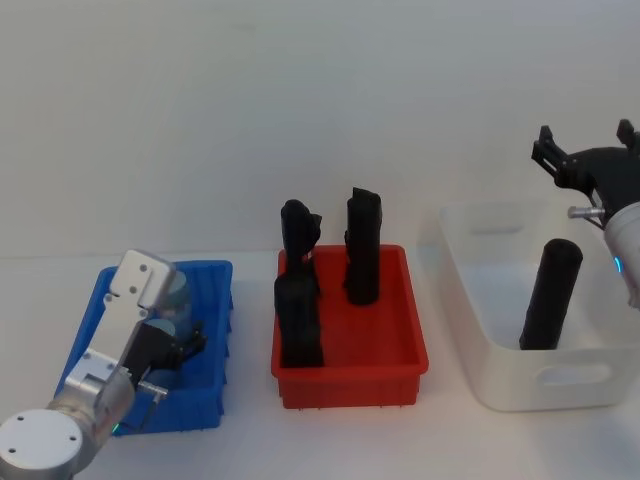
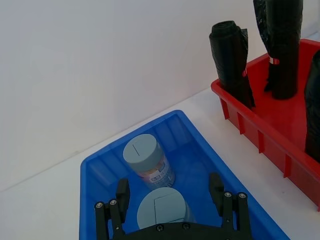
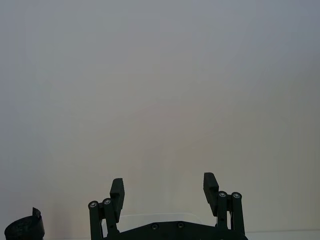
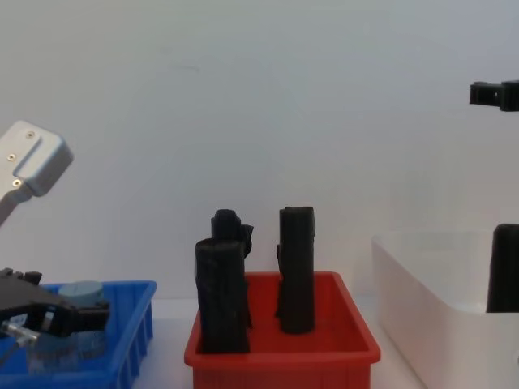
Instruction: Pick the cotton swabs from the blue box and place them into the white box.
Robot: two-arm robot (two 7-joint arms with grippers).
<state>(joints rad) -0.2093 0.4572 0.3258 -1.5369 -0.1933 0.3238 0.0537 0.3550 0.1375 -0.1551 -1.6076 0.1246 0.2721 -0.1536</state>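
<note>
Two cotton swabs jars with grey-blue lids stand in the blue box [image 2: 100, 175]: a nearer one [image 2: 161, 210] and a farther one [image 2: 147, 159]. My left gripper [image 2: 169, 192] is low in the box, open, its fingers on either side of the nearer jar without closing on it. In the head view the left gripper [image 1: 188, 342] sits in the blue box [image 1: 215, 275] beside a jar [image 1: 176, 296]. The white box [image 1: 560, 378] stands at the right. My right gripper [image 1: 585, 150] hangs open high above it, holding nothing.
A red box [image 1: 350, 375] with three upright black rolls [image 1: 362, 250] stands between the blue and white boxes. Another black roll [image 1: 550, 295] leans inside the white box. A plain wall runs behind the table.
</note>
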